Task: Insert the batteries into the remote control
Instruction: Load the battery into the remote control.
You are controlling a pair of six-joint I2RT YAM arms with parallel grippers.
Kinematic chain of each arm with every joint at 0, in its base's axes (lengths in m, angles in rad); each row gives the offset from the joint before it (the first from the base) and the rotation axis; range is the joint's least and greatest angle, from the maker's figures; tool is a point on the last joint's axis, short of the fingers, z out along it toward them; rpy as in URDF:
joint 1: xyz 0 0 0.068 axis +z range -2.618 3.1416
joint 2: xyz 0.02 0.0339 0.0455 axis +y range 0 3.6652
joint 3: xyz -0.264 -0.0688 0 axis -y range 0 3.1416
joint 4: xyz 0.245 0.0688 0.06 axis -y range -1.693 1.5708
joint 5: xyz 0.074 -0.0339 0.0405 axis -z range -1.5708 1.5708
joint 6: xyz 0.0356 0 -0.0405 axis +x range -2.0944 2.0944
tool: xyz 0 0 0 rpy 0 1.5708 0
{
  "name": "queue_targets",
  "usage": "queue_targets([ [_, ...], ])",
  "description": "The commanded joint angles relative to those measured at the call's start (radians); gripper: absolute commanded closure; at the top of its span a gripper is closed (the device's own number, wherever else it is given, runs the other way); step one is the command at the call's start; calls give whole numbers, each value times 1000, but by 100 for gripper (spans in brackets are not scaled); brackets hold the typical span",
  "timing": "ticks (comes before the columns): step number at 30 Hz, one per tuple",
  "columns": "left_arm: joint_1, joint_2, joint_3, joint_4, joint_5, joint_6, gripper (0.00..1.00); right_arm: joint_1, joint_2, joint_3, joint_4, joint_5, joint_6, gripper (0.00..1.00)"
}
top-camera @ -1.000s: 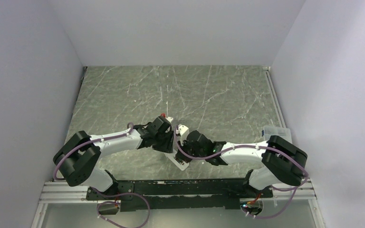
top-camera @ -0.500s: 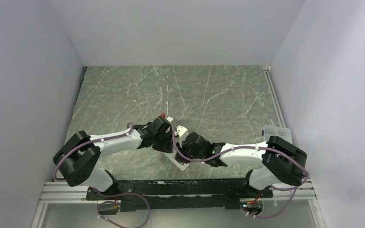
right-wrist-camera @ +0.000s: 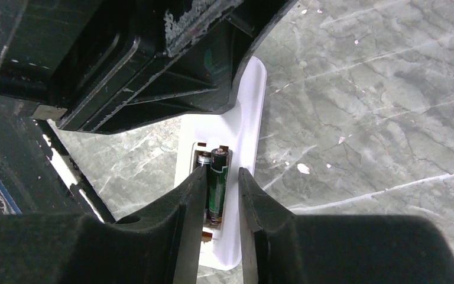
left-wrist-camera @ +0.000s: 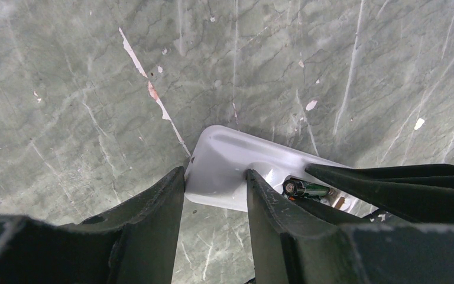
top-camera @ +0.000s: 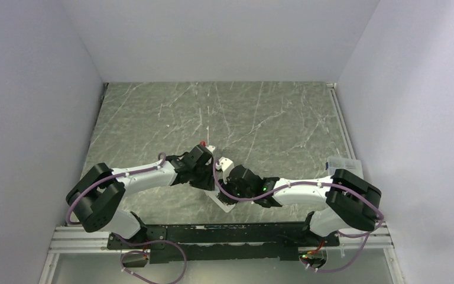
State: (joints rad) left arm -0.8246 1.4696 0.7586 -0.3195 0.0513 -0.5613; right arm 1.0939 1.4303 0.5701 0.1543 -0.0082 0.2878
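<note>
Jaws of the left gripper (left-wrist-camera: 216,176) are clamped on the remote control (left-wrist-camera: 230,148), bottom centre of its wrist view. Right gripper (right-wrist-camera: 221,174) stands slightly parted, straddling a green battery (right-wrist-camera: 217,189) lying in the remote's recess, seemingly not squeezing it. A second battery (right-wrist-camera: 203,158) sits just left.

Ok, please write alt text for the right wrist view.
A dark green cylindrical battery lies in the slim white plastic remote control, between the fingers of the open black right gripper. The black left gripper holds the remote's far end.
</note>
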Motion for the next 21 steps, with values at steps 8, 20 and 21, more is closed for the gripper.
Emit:
queue_targets([
  [8, -5, -2, -8, -24, -30, 19, 55, 4, -78, 30, 21, 6, 12, 68],
  [20, -5, 0, -15, -18, -22, 17, 56, 4, -64, 39, 54, 37, 27, 82],
  [21, -5, 1, -16, -15, -21, 18, 56, 4, -54, 43, 56, 32, 25, 84],
])
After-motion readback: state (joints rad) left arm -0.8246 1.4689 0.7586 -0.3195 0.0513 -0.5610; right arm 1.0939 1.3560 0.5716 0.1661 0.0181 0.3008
